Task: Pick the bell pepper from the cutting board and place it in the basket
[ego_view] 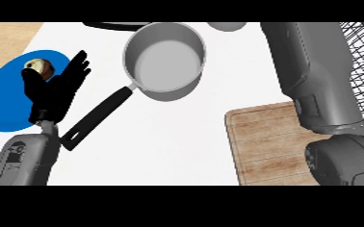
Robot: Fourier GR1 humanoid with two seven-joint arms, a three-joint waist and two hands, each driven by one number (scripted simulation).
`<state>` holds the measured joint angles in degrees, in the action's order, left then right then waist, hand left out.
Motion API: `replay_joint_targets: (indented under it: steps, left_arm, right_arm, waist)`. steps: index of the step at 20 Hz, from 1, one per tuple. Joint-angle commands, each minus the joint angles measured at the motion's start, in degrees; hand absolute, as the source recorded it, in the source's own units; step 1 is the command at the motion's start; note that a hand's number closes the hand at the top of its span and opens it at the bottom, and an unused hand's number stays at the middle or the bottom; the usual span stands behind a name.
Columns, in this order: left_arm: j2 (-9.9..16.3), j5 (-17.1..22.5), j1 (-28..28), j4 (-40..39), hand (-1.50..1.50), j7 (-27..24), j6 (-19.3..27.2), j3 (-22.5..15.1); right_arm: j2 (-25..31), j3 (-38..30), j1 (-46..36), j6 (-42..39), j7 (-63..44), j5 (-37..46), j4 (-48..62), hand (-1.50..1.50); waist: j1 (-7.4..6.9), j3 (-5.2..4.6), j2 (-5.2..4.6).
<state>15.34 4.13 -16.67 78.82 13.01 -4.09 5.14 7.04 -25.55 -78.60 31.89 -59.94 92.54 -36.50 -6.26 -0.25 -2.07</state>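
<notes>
The wooden cutting board [263, 144] lies at the lower right with nothing showing on its bare part. No bell pepper appears anywhere in the head view. A dark wire basket [353, 43] shows at the upper right edge. My right forearm [309, 72] stretches from the lower right, over the board's far corner, up beside the basket, and its hand is cut off by the view's top edge. My left hand [57, 89] rests open at the left, fingers up, over a blue plate.
A grey saucepan [165, 60] stands at the middle top, its black handle [99, 115] pointing down-left toward my left hand. The blue plate [18, 106] at the left edge carries a round brownish item [40, 67]. A grey rounded object [227, 26] sits at the top.
</notes>
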Motion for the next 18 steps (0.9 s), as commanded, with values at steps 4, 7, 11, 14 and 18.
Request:
replay_joint_targets:
  steps: [4, 7, 11, 14, 18]
  left_arm:
    - [-0.4, -0.5, -0.6, 0.1, 0.00, 0.6, 0.9, 0.0]
    - [-1.1, -0.9, -0.7, -1.4, 0.00, -0.7, 1.2, -0.1]
    - [-1.5, -0.6, 1.5, -0.3, 0.00, -0.7, 1.2, -0.2]
    - [-1.4, -0.8, 1.0, 0.5, 0.00, -0.6, 1.9, 0.2]
    - [0.2, -0.2, 0.1, 0.8, 0.00, 1.9, 1.6, 1.4]
  right_arm:
    - [5.6, -2.0, -6.5, 2.1, -11.1, 7.3, 7.7, 1.50]
    - [7.7, -3.0, -6.6, 0.4, -12.3, 9.5, 10.3, 1.50]
    - [10.1, -3.4, -4.7, 0.9, -15.5, 13.3, 11.9, 1.50]
    - [11.8, -4.3, -3.9, 1.8, -15.6, 14.5, 12.6, 1.50]
    - [14.3, -7.3, -2.4, 3.2, -12.7, 13.1, 14.0, 1.50]
  waist:
    - [0.57, 0.05, -0.04]
    - [1.16, 0.03, -0.26]
    - [1.47, 0.08, 0.17]
    - [1.86, 0.15, 0.33]
    - [2.48, 0.25, 0.55]
